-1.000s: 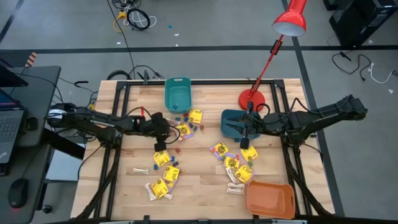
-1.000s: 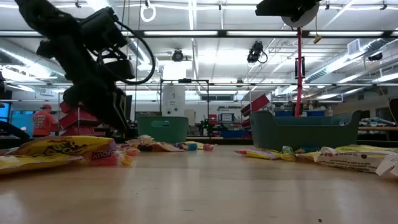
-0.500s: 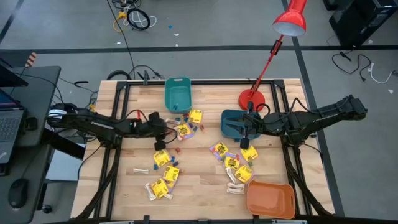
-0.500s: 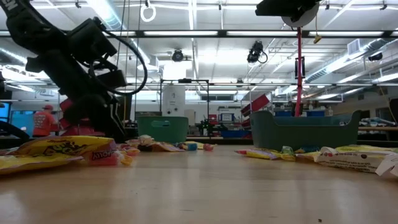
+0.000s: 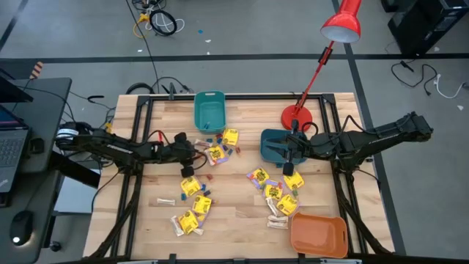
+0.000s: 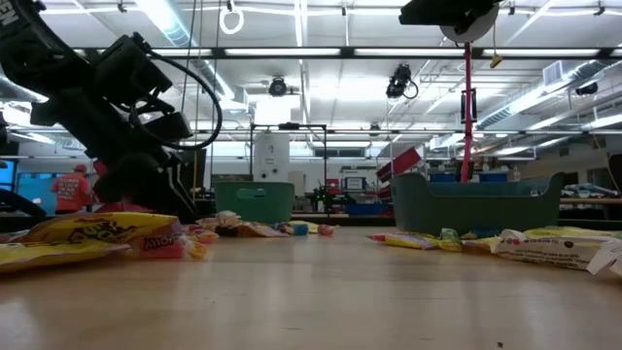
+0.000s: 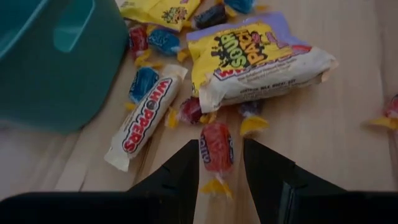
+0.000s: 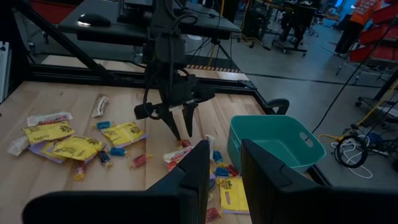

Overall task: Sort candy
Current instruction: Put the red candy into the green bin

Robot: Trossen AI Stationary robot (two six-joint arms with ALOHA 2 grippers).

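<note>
progress: early, nearly all candy (image 5: 204, 186) loose mid-table, orange bin (image 5: 318, 235) bare | left gripper (image 7: 217, 168) fingers apart, straddling red sweet (image 7: 216, 147) near teal bin (image 5: 209, 111) | right gripper (image 8: 219, 163) apart, empty, over dark bin (image 5: 275, 145)

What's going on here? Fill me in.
A two-armed robot is sorting candy on a wooden table. The left gripper is open, with a red wrapped candy between its fingers, beside the teal bin. The right gripper waits over the dark teal bin. Most candy lies unsorted.
</note>
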